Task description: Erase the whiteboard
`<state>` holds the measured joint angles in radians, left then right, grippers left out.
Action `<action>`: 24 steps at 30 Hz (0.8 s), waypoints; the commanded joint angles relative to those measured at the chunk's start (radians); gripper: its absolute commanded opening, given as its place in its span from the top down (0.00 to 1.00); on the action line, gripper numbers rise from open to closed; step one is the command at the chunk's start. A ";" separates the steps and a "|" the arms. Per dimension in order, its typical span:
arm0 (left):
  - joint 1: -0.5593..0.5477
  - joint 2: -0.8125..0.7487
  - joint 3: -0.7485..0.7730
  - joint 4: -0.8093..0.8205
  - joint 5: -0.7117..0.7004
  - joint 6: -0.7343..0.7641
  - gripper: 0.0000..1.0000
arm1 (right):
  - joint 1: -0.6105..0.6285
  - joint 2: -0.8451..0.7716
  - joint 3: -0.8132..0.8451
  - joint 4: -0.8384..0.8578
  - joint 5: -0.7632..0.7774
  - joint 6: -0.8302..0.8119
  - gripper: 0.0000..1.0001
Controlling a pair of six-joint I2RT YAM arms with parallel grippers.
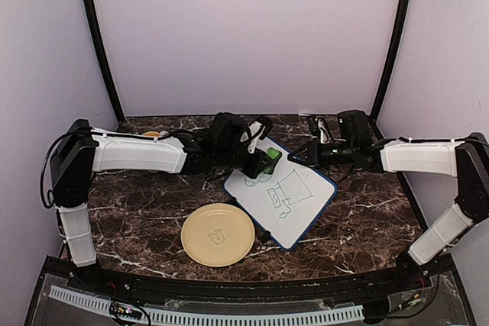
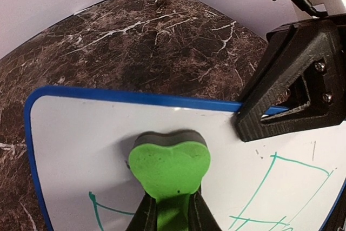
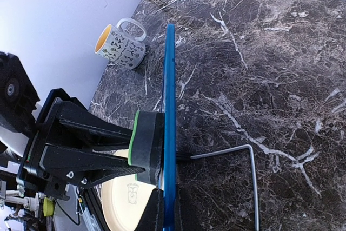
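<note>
Dark-blue framing is seen around the whiteboard (image 1: 315, 195), which is set near the middle of the brown marbled table (image 1: 367, 219) and turned so that one corner points towards the arm bases. Green marker doodles (image 1: 284, 191), boxy shapes and loops, are spread over its white face.

The board is gripped at its far right edge by the right gripper (image 1: 304, 155), whose jaws are pinched on the frame. In the right wrist view the board is seen edge-on as a thin blue line between them. The board is tipped up off the table.

A green eraser (image 2: 169, 165) with a dark pad is pressed against the board's face near its far corner, just beside the right gripper. The marker lines are seen just on the near side of it. The eraser is clamped by its stem between the jaws of the left gripper (image 1: 262, 159).

A pale-yellow plate (image 1: 200, 243) with a small drawing at its centre is placed just beside the board's near left edge. A patterned white mug (image 3: 121, 44) with a yellow inside is stood well to the left of the board, close to the back wall. A thin bent metal rod (image 3: 216, 151) is seen on the table at the board's back side in the right wrist view.
</note>
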<state>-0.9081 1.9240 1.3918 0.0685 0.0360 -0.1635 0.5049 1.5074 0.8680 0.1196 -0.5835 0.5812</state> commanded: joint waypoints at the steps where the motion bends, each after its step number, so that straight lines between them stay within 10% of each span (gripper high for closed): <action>1: 0.077 -0.013 -0.079 -0.006 -0.016 -0.083 1.00 | 0.022 0.031 0.017 -0.021 -0.033 -0.031 1.00; 24: 0.035 -0.044 -0.081 0.029 -0.050 0.041 1.00 | 0.021 0.043 0.016 -0.019 -0.036 -0.035 1.00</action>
<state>-0.8665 1.8793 1.2633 0.1349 -0.0471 -0.1589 0.5041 1.5124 0.8753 0.1162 -0.5884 0.5800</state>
